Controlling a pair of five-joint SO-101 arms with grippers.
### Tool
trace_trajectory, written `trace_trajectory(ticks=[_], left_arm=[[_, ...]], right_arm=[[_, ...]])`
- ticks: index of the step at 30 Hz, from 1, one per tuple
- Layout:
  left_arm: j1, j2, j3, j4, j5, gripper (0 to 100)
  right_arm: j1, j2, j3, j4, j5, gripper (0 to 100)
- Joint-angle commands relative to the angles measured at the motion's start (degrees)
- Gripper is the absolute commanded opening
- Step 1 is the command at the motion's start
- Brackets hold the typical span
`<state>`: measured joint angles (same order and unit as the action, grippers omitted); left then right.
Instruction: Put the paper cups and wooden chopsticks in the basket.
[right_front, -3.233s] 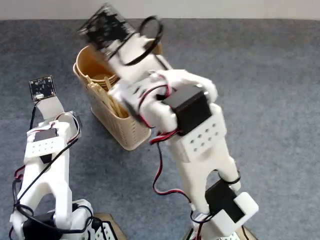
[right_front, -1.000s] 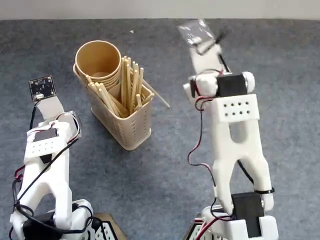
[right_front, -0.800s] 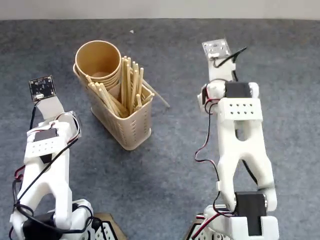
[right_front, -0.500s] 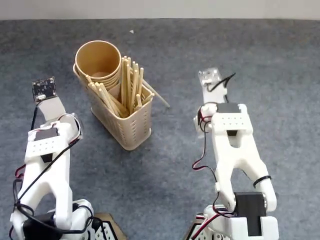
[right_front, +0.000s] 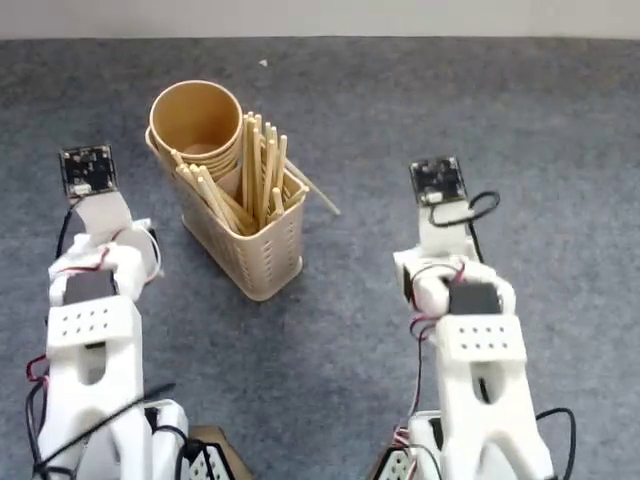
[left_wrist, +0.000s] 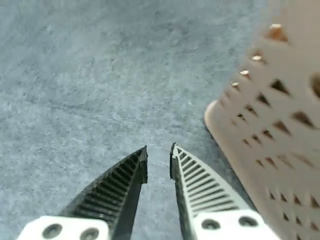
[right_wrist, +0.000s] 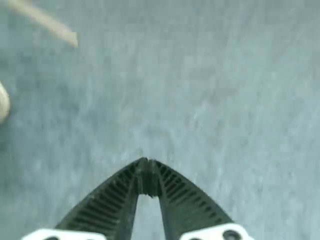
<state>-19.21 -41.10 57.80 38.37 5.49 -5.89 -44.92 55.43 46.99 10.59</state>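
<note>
A beige slotted basket (right_front: 255, 262) stands left of centre on the grey carpet. Inside it are a brown paper cup (right_front: 197, 120) at the far end and a bundle of wooden chopsticks (right_front: 258, 170). One chopstick (right_front: 320, 198) lies on the carpet behind the basket's right side, and its tip (right_wrist: 45, 20) appears in the right wrist view. My left gripper (left_wrist: 158, 149) hovers low beside the basket wall (left_wrist: 270, 125), open by a narrow gap and holding nothing. My right gripper (right_wrist: 145, 162) is shut and empty above bare carpet, right of the basket.
Grey carpet (right_front: 340, 330) covers the whole table. The left arm (right_front: 90, 300) is folded back at the near left and the right arm (right_front: 460, 300) at the near right. A pale wall edge runs along the far side.
The right arm has swung away from over the basket and drawn back toward its base. Most of the chopsticks now stand in the basket. The left arm shifted slightly.
</note>
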Motion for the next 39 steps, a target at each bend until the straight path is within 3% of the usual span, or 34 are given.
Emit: trace_trajectory(ticks=[1, 5, 8, 15, 22, 32, 39], left_arm=[[3.8, -3.7, 2.9, 0.1, -0.5, 10], [4.2, -3.7, 3.5, 0.1, -0.6, 10], [4.2, -3.7, 3.6, 0.1, -0.6, 10], [4.2, -3.7, 4.4, 0.1, -0.6, 10], [2.7, -3.7, 4.6, 0.0, -0.6, 10], [1.7, -3.7, 4.9, 0.0, -0.6, 10], [1.7, -3.7, 4.9, 0.0, -0.6, 10]], right_arm=[[-5.8, -4.6, 6.4, -15.3, 0.0, 6.0], [-14.5, -4.6, 11.9, -24.4, 3.8, 30.1], [-19.1, -4.6, 13.5, -27.3, 8.0, 37.1], [-21.1, -2.9, 15.2, -39.2, 12.7, 33.2], [-21.1, 15.2, 11.7, -48.6, 12.8, 31.7], [-20.9, 33.6, -2.7, -49.2, 12.6, 31.1], [-16.2, 31.1, -3.0, -49.2, 12.5, 1.9]])
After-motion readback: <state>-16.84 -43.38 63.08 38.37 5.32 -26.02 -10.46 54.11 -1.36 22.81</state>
